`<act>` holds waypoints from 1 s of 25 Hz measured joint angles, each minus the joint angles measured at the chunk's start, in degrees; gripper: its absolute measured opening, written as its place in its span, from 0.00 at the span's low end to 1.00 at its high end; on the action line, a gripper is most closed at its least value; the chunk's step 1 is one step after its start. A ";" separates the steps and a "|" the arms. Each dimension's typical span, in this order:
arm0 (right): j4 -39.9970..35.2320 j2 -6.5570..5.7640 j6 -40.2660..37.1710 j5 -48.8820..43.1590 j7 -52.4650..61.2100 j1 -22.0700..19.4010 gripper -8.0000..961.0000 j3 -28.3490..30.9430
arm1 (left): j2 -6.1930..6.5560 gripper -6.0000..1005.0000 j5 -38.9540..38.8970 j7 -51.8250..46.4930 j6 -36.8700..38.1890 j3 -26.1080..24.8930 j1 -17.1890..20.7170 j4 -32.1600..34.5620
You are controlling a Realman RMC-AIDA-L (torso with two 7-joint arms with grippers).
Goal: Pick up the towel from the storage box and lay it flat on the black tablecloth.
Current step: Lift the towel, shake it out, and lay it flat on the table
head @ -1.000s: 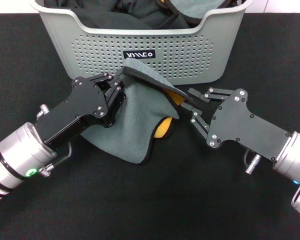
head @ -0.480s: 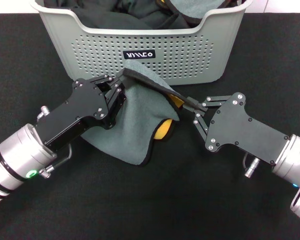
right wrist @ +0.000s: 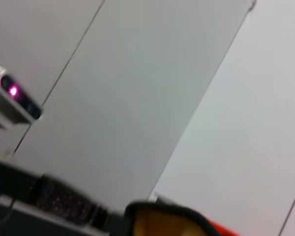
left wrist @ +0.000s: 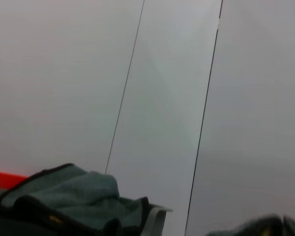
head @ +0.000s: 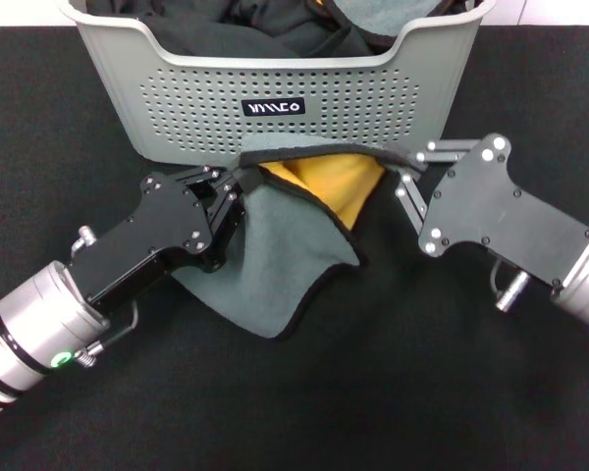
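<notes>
Head view: left hand (head: pixel 238 177) and right hand (head: pixel 404 162) pinch the towel (head: pixel 275 250), yellow face showing.

The box (head: pixel 275 74) is cut off by the head view's top edge; its far rim and most of its contents are out of sight. The left gripper (head: pixel 238 179) covers the towel's (head: pixel 275 255) corner there, and the fingertips show against the cloth. The right gripper (head: pixel 404 160) meets the towel edge; the contact is too small to resolve. Both forearms run out of view. The left wrist view shows a blurred strip of towel (left wrist: pixel 64 194) and the box's edge with the cloths in it; the right wrist view shows a blurred yellow fold (right wrist: pixel 162 221) and part of the other arm.
</notes>
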 joint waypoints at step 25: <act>-2.85 0.14 6.84 -5.25 -2.91 13.98 0.02 2.23 | -0.71 0.06 11.85 2.25 0.25 -0.06 -0.02 -3.20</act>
